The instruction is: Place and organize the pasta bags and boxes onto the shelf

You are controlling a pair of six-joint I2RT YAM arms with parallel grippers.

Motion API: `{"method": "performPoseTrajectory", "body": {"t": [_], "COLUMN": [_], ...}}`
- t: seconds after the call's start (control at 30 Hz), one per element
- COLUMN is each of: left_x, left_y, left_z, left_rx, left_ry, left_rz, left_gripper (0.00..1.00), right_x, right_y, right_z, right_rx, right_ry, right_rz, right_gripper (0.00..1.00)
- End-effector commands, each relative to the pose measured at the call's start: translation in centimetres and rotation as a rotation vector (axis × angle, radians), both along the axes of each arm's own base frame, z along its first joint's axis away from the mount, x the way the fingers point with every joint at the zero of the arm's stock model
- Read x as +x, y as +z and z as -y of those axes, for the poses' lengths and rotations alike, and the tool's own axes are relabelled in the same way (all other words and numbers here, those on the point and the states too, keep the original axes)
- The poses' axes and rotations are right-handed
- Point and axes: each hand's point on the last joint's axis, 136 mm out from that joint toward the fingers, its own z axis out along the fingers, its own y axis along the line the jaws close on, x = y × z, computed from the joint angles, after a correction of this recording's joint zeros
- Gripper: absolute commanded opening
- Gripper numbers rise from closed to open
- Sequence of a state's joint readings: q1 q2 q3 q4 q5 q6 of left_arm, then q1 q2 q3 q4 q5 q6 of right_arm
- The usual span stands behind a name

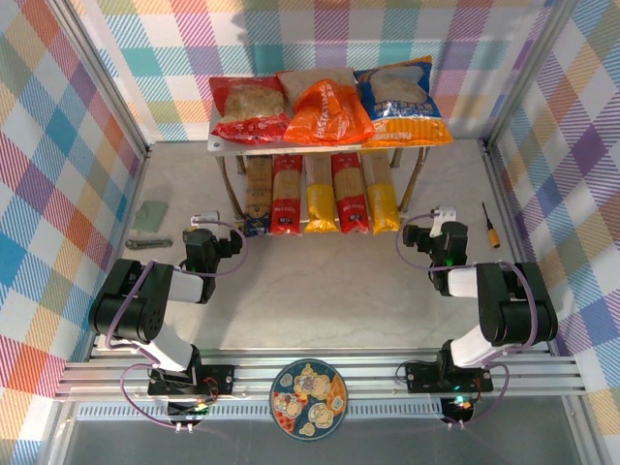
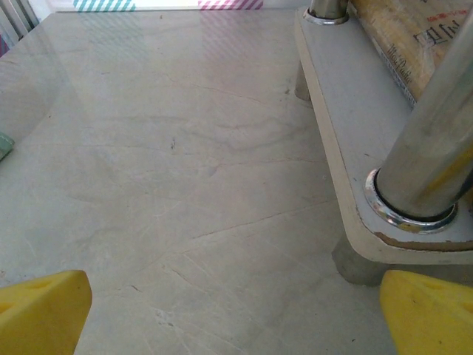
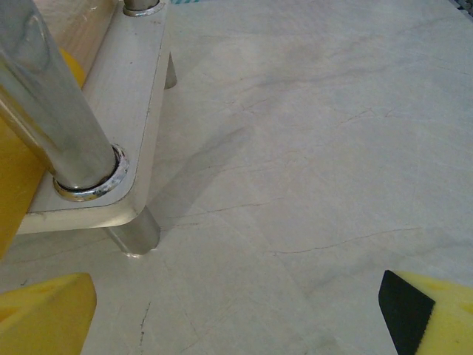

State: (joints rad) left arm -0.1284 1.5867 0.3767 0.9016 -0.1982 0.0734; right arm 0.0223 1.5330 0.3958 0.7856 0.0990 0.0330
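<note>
Pasta looks fully shelved from my console. On the top board of the shelf [image 1: 225, 147] the red bag [image 1: 250, 108], the orange bag [image 1: 327, 111] and the blue bag [image 1: 402, 97] lie side by side, wide faces up. I judge that the right spot for soft pillows too bulky to slide underneath.

On the shelf's lower board the long packs lie parallel, ends toward the shelf's front. From its left end to its right they are the tan-brown pack [image 1: 259, 192], the first red pack [image 1: 287, 194], the first yellow pack [image 1: 321, 205], the second red pack [image 1: 350, 194] and the second yellow pack [image 1: 383, 205]. Laid lengthwise, they fit between the legs.

The left gripper [image 1: 203, 225] sits just off the shelf's front left corner, fingers spread and empty. In its wrist view the yellow fingertips [image 2: 41, 310] stand wide apart over bare table [image 2: 185, 185], beside the shelf's lower board and a chrome leg [image 2: 436, 148].

The right gripper [image 1: 443, 215] mirrors it off the front right corner, also agape with nothing between its pads [image 3: 44, 314].

I take both arms to be parked clear of the load. At most, the uneven pack ends might want squaring.

A screwdriver [image 1: 491, 225] lies right of the shelf's front.
</note>
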Motion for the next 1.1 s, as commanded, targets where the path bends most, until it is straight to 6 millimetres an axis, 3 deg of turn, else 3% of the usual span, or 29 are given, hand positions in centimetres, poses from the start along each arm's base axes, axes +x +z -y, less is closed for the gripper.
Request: {"method": "performPoseTrajectory", "body": {"t": [0.0, 1.07], "left_x": [0.44, 0.64], "left_y": [0.76, 0.65], "left_z": [-0.06, -0.09], "left_rx": [-0.02, -0.031], "left_ry": [-0.003, -0.01], "left_rz": [0.018, 0.007], "left_gripper": [1.0, 1.0], "right_x": [0.73, 0.73], "right_y": [1.56, 1.56], "right_z": [-0.21, -0.19], "right_rx": [0.01, 0.009], "right_ry": [0.014, 0.014], "right_rz": [0.06, 0.06], "right_gripper": [0.99, 0.99]}}
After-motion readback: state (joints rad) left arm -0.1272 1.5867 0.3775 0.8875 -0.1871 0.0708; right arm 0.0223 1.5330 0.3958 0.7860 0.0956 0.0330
